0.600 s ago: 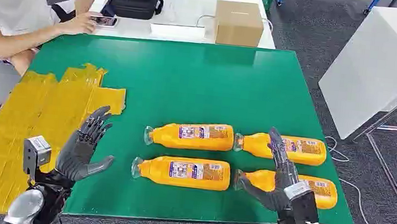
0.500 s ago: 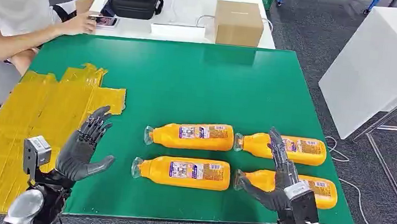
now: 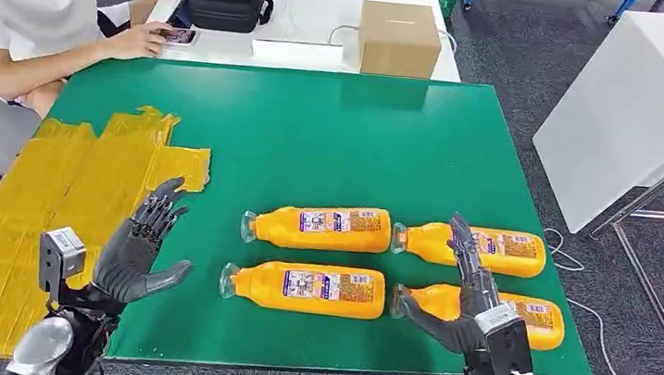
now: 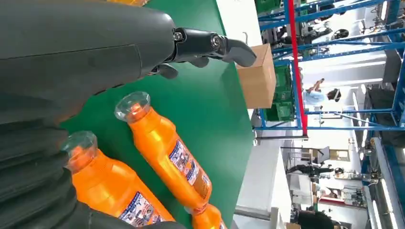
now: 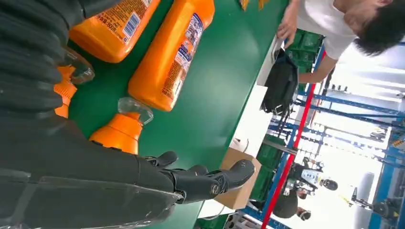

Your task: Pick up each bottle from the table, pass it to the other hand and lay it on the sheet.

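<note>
Near right, empty right hand (image 3: 465, 290) spread above near-right bottle (image 3: 533, 319), poised to grasp; left hand (image 3: 138, 243) open, waiting beside yellow sheet (image 3: 47, 204).

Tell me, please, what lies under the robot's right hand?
The right hand hovers over two orange bottles: the far one and the near one. It hides their middles.

- We are holding our left hand (image 3: 140, 247) raised in front of us, palm turned inward, fingers apart and thumb sticking out, gripping nothing.
- We are holding our right hand (image 3: 462, 290) edge-on, fingers stretched forward, thumb spread toward the left, gripping nothing.
- Both silver forearms are coming up from below.
</note>
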